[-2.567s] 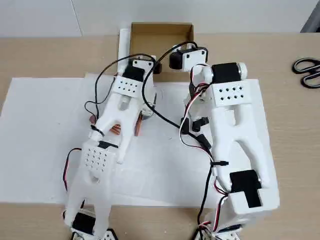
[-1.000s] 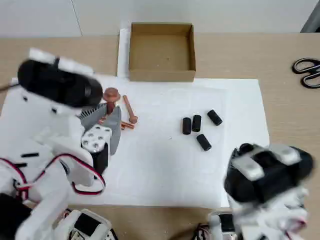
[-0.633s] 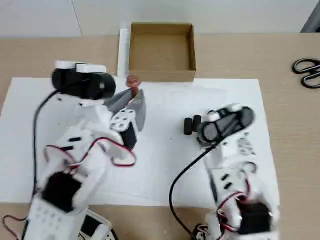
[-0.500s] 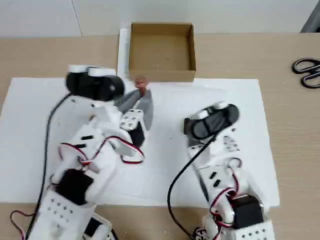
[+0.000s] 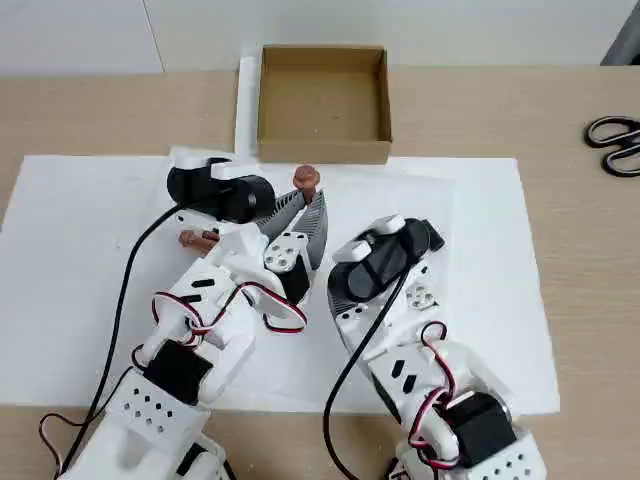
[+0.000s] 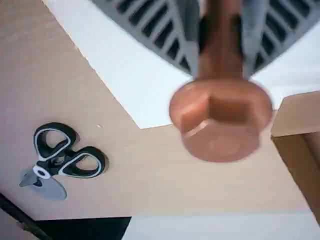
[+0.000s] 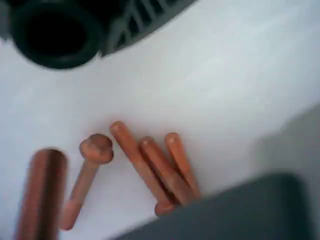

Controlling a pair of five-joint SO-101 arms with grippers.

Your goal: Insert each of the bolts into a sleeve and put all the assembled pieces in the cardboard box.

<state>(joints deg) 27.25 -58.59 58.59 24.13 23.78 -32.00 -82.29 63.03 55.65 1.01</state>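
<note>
Bolt [image 6: 220,112] held by left gripper [image 5: 306,197]; sleeve [image 7: 52,34] in right gripper [image 7: 70,22].

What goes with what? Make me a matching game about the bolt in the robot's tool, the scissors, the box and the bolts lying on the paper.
1. held bolt
2. scissors
3. cardboard box
4. loose bolts

A. lying together on the white paper
B. on the bare wooden table
C. clamped in the left tool
D. open on top, at the paper's far edge

Pairs: 1-C, 2-B, 3-D, 4-A.
</note>
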